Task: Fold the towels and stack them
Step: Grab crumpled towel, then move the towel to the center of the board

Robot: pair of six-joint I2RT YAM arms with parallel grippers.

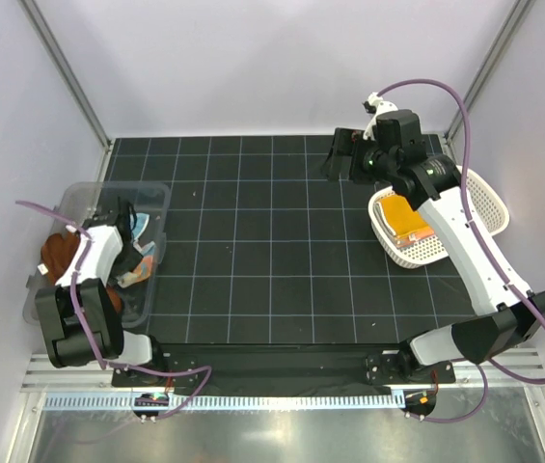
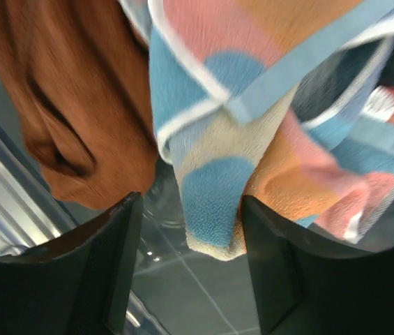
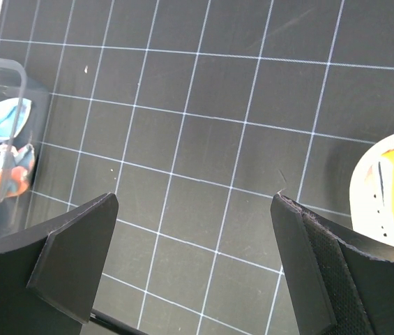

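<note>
While between 2 parted left jaws — pastel towel corner (image 2: 214,209)

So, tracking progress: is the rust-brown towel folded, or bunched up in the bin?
Bunched up: the rust-brown towel lies crumpled with loose creases inside the clear bin.

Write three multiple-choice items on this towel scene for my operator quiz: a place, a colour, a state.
1. The yellow-orange towel lies: A) on a shelf B) in the white basket C) draped over an arm.
2. Beside the patterned towel in the clear bin is a towel coloured: A) green B) purple C) rust-brown.
3. The right gripper is: A) open, empty B) shut on a towel C) shut, empty.
B: it lies inside the rim. C: the rust-brown towel shows beside it, left wrist view. A: fingers apart over the black grid mat.
</note>
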